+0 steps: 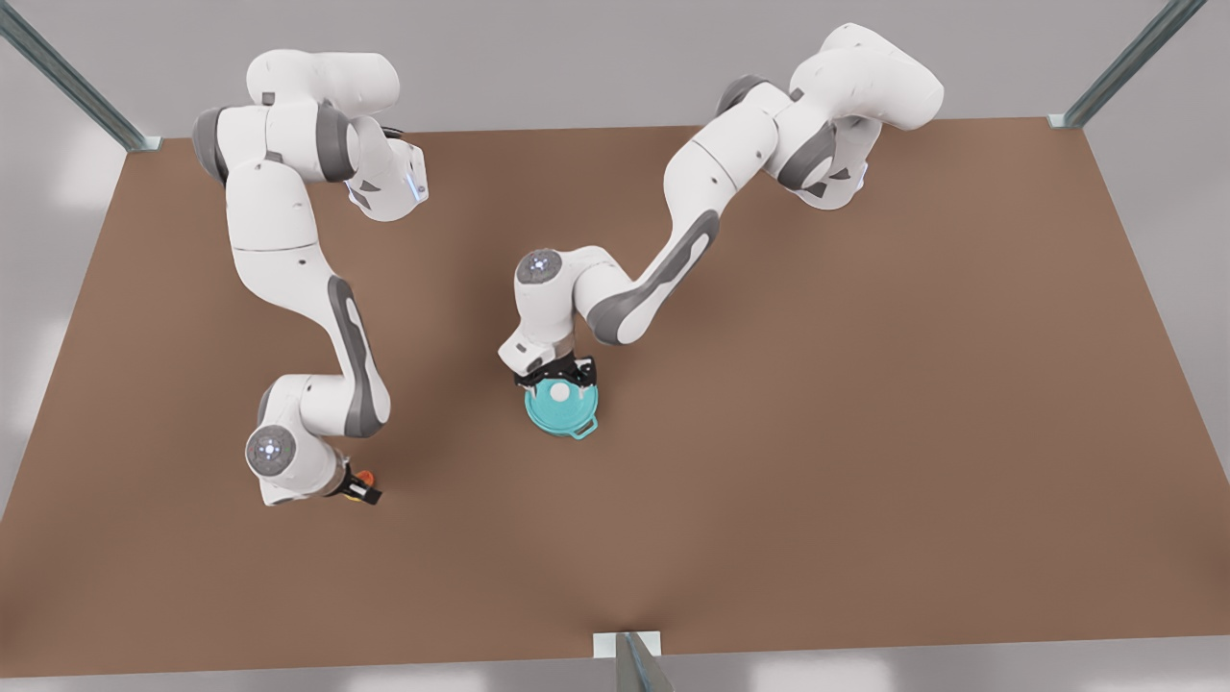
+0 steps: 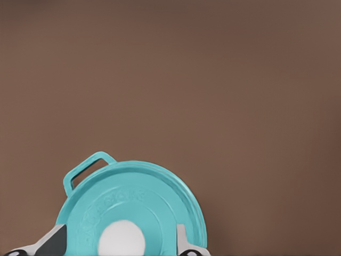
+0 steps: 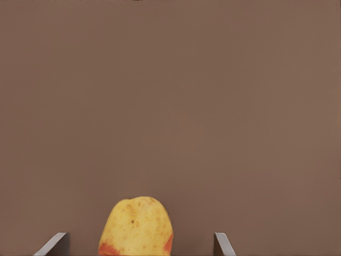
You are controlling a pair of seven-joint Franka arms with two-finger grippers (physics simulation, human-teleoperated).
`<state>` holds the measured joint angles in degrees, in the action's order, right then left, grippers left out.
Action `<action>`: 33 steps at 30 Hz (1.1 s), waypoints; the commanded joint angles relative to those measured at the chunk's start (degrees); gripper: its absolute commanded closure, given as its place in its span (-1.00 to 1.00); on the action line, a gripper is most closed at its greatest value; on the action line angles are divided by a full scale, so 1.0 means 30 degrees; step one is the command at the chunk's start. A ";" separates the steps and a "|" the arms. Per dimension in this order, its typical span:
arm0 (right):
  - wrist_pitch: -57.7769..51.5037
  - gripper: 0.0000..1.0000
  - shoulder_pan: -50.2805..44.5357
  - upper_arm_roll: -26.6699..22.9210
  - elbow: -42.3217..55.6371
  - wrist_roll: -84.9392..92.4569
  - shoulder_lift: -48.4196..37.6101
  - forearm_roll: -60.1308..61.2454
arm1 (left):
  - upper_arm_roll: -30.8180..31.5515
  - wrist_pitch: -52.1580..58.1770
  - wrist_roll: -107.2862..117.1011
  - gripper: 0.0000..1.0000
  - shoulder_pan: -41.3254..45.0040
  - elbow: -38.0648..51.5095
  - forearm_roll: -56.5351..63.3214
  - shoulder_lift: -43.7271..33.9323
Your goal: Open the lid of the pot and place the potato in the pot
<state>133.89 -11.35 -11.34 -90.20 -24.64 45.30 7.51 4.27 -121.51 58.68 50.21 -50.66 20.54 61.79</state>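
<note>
Light: soft, even, from above.
Shadows: faint, diffuse patches on the counter beneath both arms.
Glare: pale reflections on surrounding floor.

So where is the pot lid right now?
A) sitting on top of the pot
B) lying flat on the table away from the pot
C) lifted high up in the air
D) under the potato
A: in the front view the pot lid covers the pot, and the left end effector has a finger on each side of the white knob.
</note>
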 commanded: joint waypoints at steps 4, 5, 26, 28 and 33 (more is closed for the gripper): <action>0.1218 -1.00 0.0091 0.0000 -0.0197 -0.1453 0.0279 0.0075 | -0.0017 -0.0571 0.1533 -1.00 -0.0009 -0.0017 0.0039 0.0175; 0.1189 -1.00 0.0004 0.0000 -0.0256 -0.1541 0.0279 0.0075 | 0.0012 -0.0571 0.1533 -1.00 -0.0009 -0.0017 0.0039 0.0175; 0.0984 -0.57 -0.0084 0.0322 -0.1018 -0.2244 -0.0131 0.0456 | -0.0134 0.0512 0.0686 0.29 -0.0155 -0.0076 -0.0048 0.0029; 0.0955 -0.26 -0.0084 0.0322 -0.1018 -0.2274 -0.0131 0.0456 | 0.0041 0.1332 -0.0545 0.29 -0.0828 -0.0017 -0.0136 -0.0411; 0.0925 0.02 -0.0084 0.0322 -0.1018 -0.2479 -0.0190 0.0456 | 0.0188 0.0425 -0.6902 0.29 -0.6071 0.0041 -0.2949 -0.0236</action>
<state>136.90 -11.60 -10.36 -93.28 -29.68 44.75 9.27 4.86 -119.30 57.54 34.13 -50.55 15.64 60.75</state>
